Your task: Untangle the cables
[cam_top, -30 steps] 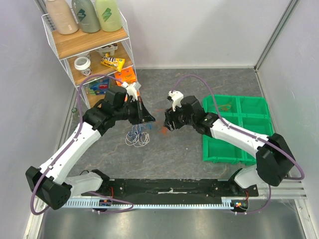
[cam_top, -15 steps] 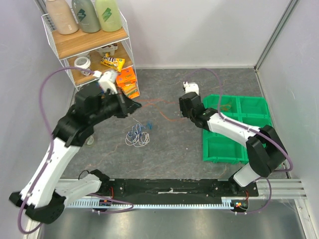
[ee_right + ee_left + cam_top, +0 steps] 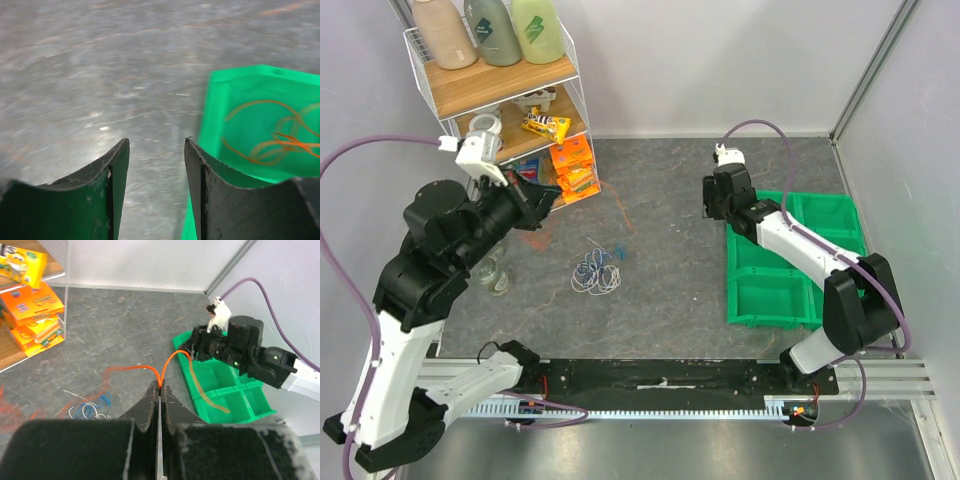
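Grey mottled tabletop point(image 3: 665, 290) from above: thin cables point(image 3: 598, 272) lie tangled mid-table. Left wrist: left claw point(image 3: 159, 387) pinched tight on a slender orange wire point(image 3: 178, 352). Right wrist: right claw point(image 3: 156, 150) partly spread, empty, beside a glossy green tray point(image 3: 215, 115) holding coiled orange strands point(image 3: 280, 142).

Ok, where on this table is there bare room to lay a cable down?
Bare table lies between the cable bundle and the green tray, and along the back wall. It is crowded by the shelf, where the left gripper pinches an orange cable.
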Robot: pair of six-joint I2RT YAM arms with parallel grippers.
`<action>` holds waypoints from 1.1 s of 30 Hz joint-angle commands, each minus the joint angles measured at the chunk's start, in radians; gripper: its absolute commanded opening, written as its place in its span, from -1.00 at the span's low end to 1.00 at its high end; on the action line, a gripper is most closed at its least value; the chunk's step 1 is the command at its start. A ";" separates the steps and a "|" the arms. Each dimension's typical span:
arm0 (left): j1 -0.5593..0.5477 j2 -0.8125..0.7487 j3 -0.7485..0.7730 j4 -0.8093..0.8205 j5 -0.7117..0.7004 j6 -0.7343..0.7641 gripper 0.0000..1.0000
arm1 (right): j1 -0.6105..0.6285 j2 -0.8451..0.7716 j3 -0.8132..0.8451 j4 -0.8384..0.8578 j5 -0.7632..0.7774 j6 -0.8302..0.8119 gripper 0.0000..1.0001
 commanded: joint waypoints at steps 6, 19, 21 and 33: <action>0.004 0.157 0.066 0.045 0.263 -0.082 -0.97 | 0.031 -0.070 0.062 0.087 -0.749 -0.021 0.45; 0.003 0.334 -0.207 0.145 0.487 -0.317 -0.97 | 0.008 -0.055 0.081 -0.127 -0.305 0.057 0.56; 0.004 0.395 -0.221 0.100 0.519 -0.303 -0.97 | 0.006 -0.036 0.103 -0.170 -0.271 0.043 0.56; 0.004 0.362 -0.328 0.069 0.550 -0.225 -0.97 | 0.015 0.117 0.114 -0.132 -0.574 0.115 0.14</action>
